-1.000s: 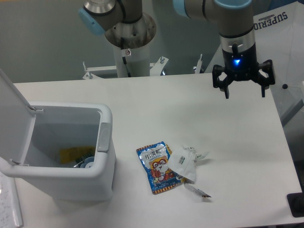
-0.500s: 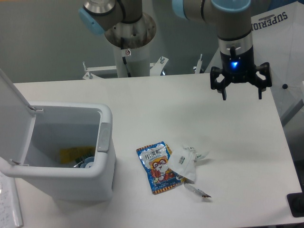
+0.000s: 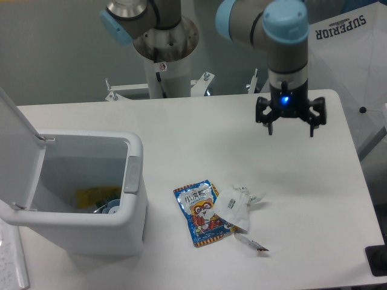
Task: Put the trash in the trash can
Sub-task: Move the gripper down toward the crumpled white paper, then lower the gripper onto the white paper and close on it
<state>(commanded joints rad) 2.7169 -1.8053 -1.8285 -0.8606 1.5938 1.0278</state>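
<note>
Ideally, the spread-open, empty tool (image 3: 291, 125) descends squarely over the crumpled white wrapper (image 3: 234, 207), avoiding the overlapped blue cartoon snack packet (image 3: 202, 212).

wall (image 3: 54, 48): plain grey, behind table | table (image 3: 199, 139): white top | banner (image 3: 351, 48): white, "SUPERIOR" lettering, right of wall | light: even

"SUPERIOR" reads in dark capitals on the white sheet (image 3: 347, 36) up and right of the pincer (image 3: 291, 127); packet print illegible.
</note>
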